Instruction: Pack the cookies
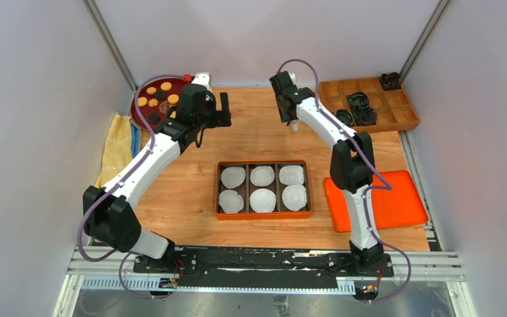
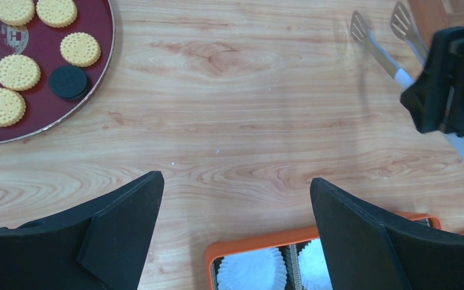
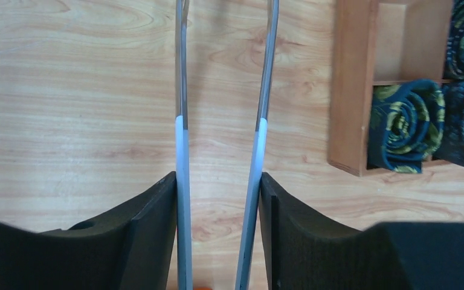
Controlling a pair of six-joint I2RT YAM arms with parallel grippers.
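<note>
from above, the cookies [image 1: 166, 86] lie on a red plate [image 1: 144, 112] off the far-left corner of the orange tray [image 1: 263, 214]; left wrist view: left gripper [image 2: 235, 187] spread wide and empty on that tray's far side; right wrist view: right gripper [image 3: 217, 181] clamped on metal tongs [image 3: 182, 139].

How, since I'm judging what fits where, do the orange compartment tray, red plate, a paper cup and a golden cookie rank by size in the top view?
1. orange compartment tray
2. red plate, partly hidden
3. paper cup
4. golden cookie
</note>
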